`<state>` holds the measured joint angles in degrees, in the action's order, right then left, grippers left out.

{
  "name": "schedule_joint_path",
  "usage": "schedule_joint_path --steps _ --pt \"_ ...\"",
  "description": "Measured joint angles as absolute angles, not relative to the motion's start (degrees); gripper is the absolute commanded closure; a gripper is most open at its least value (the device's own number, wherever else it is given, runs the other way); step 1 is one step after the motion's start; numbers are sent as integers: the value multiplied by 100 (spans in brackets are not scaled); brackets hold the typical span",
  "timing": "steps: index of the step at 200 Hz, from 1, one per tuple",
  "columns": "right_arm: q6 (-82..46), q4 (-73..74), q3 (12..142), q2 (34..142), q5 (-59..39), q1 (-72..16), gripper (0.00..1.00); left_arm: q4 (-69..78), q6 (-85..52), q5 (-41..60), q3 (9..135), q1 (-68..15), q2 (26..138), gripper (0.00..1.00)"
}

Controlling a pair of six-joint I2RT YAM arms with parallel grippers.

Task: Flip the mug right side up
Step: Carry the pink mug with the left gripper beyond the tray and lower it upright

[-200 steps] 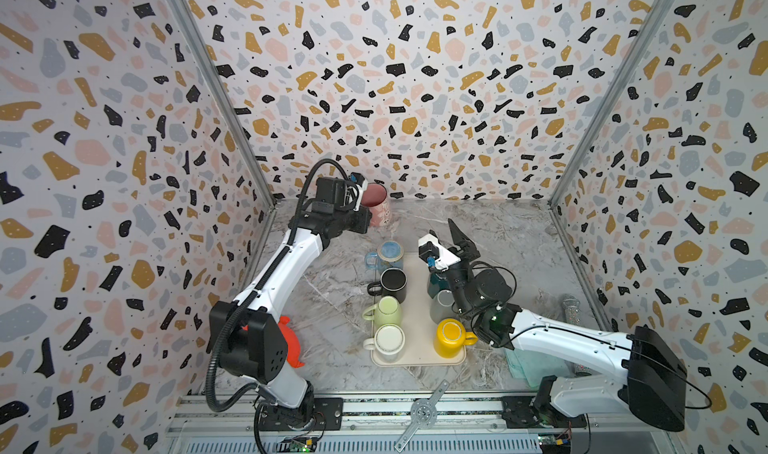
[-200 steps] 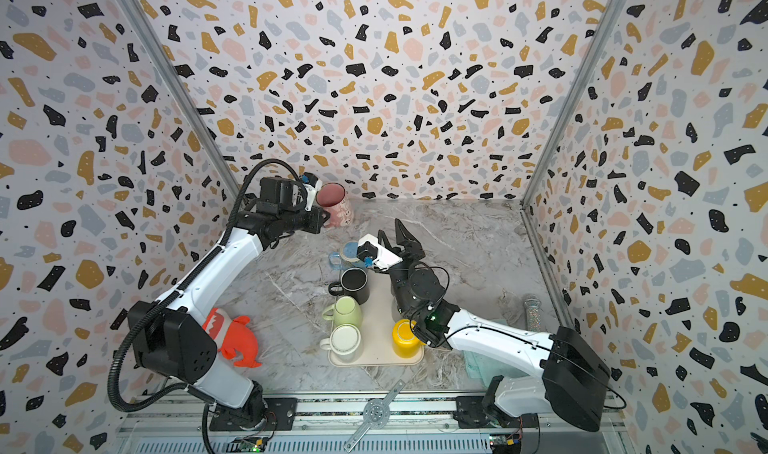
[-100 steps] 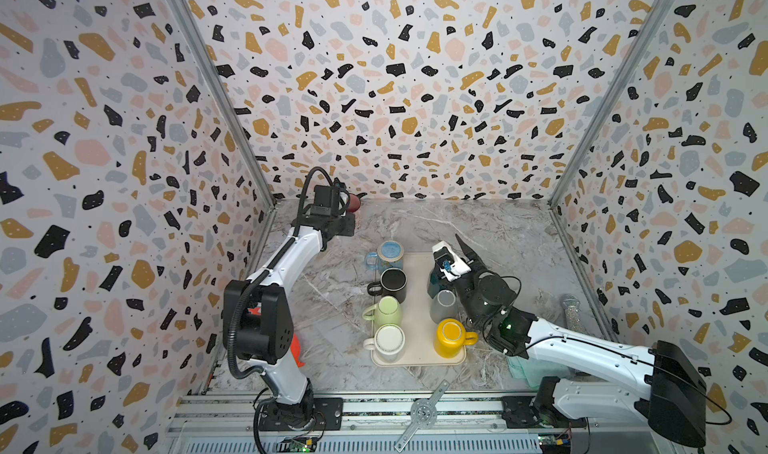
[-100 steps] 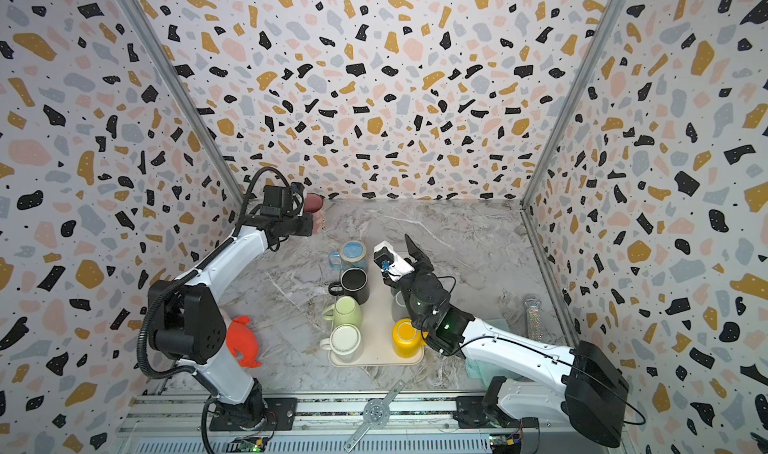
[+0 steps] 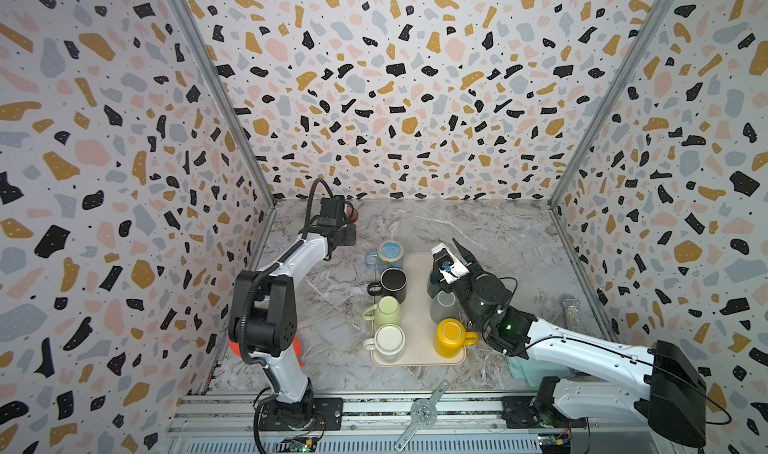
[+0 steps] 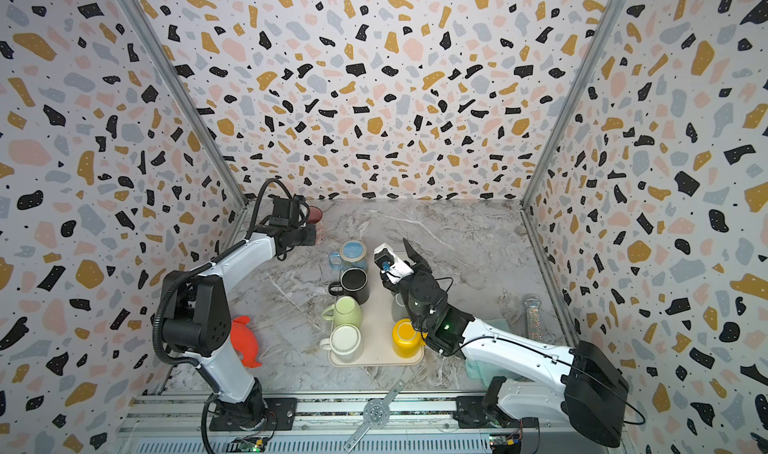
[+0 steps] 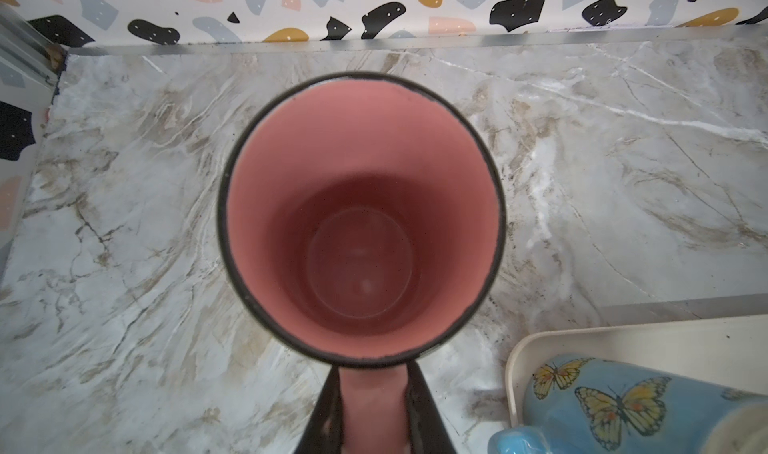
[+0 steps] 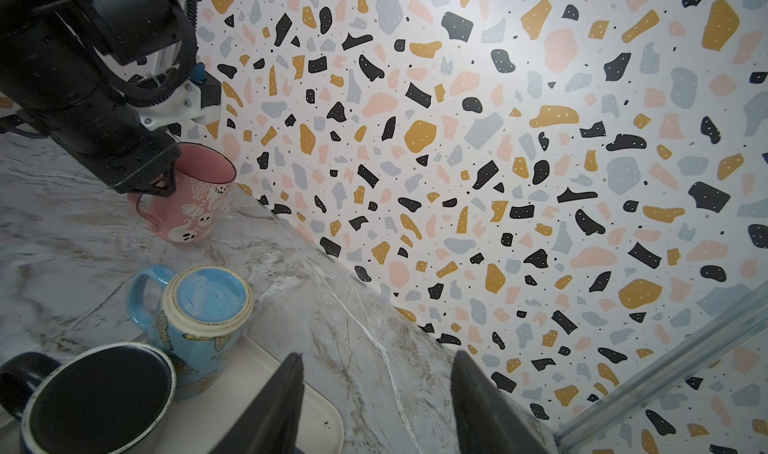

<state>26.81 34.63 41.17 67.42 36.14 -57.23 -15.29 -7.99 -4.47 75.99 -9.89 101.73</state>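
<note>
1. The pink mug (image 8: 195,210) is pink inside and out, with a dark rim. White ghosts, pumpkins and a cobweb are printed on its side.
2. The blue mug (image 8: 203,331) bears yellow-orange butterflies outlined in black, with a cream ring around its base.
3. The tray (image 5: 417,306) is cream.
4. The other mugs are plain: a black mug (image 5: 392,283), a pale green mug (image 5: 386,311), a white mug (image 5: 389,341), a yellow mug (image 5: 449,336) and a grey mug (image 5: 442,306).
5. The counter (image 5: 498,231) is grey-white marble with brown veins.
6. The walls (image 5: 395,77) are white terrazzo flecked with black, ochre, pink and grey-blue.
7. The orange-red object (image 6: 245,343) is partly white. The silver cylinder (image 6: 532,312) glitters.
</note>
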Motion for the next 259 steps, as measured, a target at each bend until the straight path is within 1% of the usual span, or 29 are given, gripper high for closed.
schedule_joint_path --steps 57,115,202,248,259 --pt "2464 3371 4117 6742 3363 -5708 35 -1085 -1055 -443 7347 -832 10269 100" --pt "2370 3249 4119 6742 3258 -5684 34 -794 -1092 -344 7286 -762 10558 100" --pt "2292 3092 4128 6790 3151 -5647 32 -709 -926 -176 7275 -760 10580 100" --pt "2274 3059 4132 6796 3124 -5636 32 -722 -840 -167 7279 -762 10580 72" --pt "2274 3052 4132 6799 3122 -5631 32 -718 -827 -158 7295 -760 10580 68"
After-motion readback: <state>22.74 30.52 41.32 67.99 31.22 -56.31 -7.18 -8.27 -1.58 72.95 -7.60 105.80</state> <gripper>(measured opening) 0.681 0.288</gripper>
